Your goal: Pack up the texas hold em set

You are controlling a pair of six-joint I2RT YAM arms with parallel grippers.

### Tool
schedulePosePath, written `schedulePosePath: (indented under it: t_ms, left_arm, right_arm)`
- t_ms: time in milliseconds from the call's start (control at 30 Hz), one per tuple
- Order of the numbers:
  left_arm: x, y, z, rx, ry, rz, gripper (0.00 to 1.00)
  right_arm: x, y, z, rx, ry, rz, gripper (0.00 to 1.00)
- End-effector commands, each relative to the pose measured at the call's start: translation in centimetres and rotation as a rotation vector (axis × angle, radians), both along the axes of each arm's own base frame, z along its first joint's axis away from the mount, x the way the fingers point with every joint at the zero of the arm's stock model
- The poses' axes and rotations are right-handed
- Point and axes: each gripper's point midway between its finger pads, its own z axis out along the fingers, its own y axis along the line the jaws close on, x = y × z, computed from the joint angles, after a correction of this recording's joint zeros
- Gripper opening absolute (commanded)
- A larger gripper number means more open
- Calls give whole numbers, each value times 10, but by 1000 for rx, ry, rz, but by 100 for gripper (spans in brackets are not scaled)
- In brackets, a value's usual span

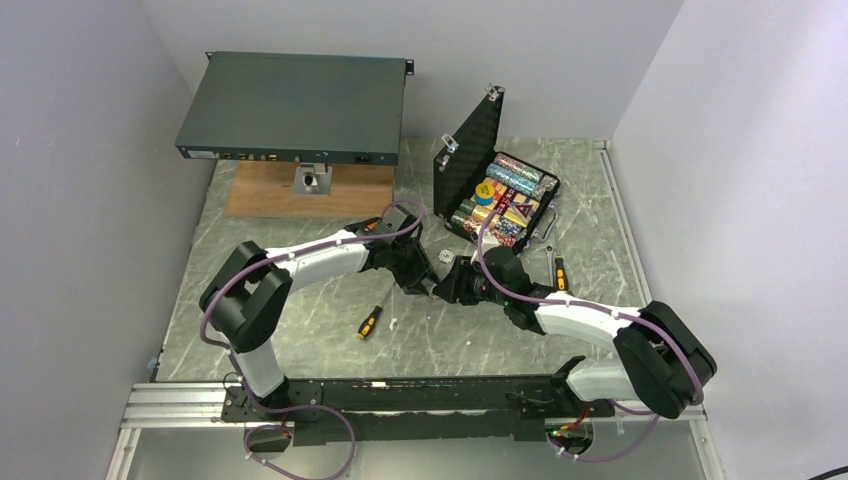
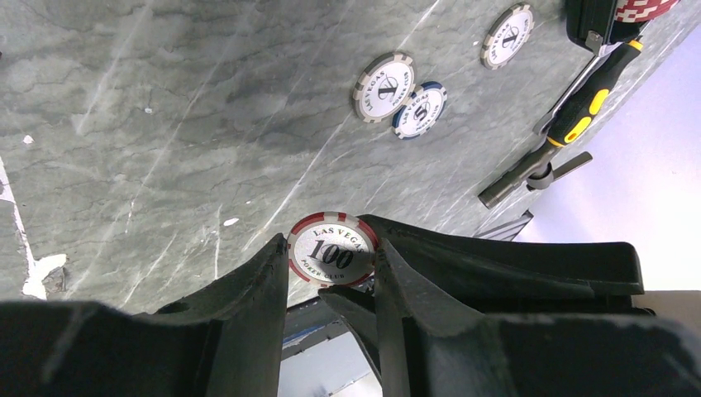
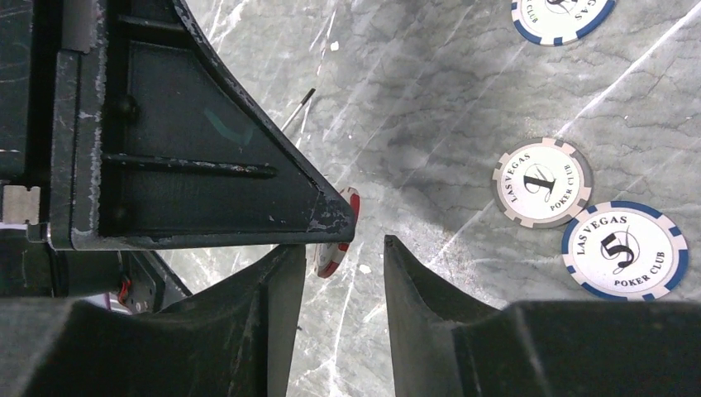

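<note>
The black case (image 1: 545, 185) lies open at the back right, lid (image 1: 470, 140) upright, with multicoloured chip rows (image 1: 510, 180) inside. My left gripper (image 1: 425, 285) (image 2: 329, 263) is shut on a red-and-white "100" chip (image 2: 332, 251), held by its edges above the table. My right gripper (image 1: 450, 287) (image 3: 340, 245) is open and faces it tip to tip. The same chip (image 3: 340, 236) shows edge-on between the right gripper's fingertips, close to its left finger. Loose chips lie on the table: a grey "1" (image 2: 383, 87) (image 3: 541, 182) and a blue "5" (image 2: 419, 109) (image 3: 624, 250).
Orange-and-black screwdrivers lie at the centre left (image 1: 370, 322) and by the case (image 1: 558, 270) (image 2: 591, 95). A metal T-handled tool (image 2: 529, 174) lies beside it. A dark-green rack unit (image 1: 295, 108) stands on a wooden board (image 1: 262, 192) at the back left.
</note>
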Motion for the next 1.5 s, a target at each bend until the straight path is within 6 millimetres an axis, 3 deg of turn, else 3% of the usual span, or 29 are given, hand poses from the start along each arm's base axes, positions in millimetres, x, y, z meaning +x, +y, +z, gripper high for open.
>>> schedulePosePath:
  t_ms: [0, 467, 533, 633, 967, 1100, 1133, 1233, 1367, 1467]
  left_arm:
    - [3, 3, 19, -20, -48, 9, 38]
    - [-2, 3, 16, -41, -28, 7, 41]
    - [-2, 3, 17, -44, -30, 13, 42]
    - [-2, 4, 18, -37, -33, 14, 44]
    - [0, 8, 19, -17, -57, 27, 49]
    - [8, 39, 29, 107, -159, 74, 72]
    - [12, 48, 36, 131, -199, 83, 82]
    - [18, 71, 55, 200, -308, 64, 97]
    - [22, 89, 79, 245, -483, -17, 99]
    - [20, 98, 88, 253, -586, -74, 99]
  right_arm:
    - [11, 10, 19, 58, -45, -13, 41]
    - [9, 15, 24, 94, -83, 26, 34]
    - [9, 15, 26, 113, -98, 29, 27]
    - [10, 17, 26, 138, -95, 42, 0]
    - [13, 11, 22, 118, -79, -6, 0]
    - [15, -16, 0, -22, -28, -109, 0]
    - [16, -27, -1, -63, -33, -154, 0]
    - [28, -70, 3, -204, -51, -333, 0]
    - [51, -128, 27, -365, -55, -556, 0]
    - [69, -159, 41, -436, -3, -654, 0]
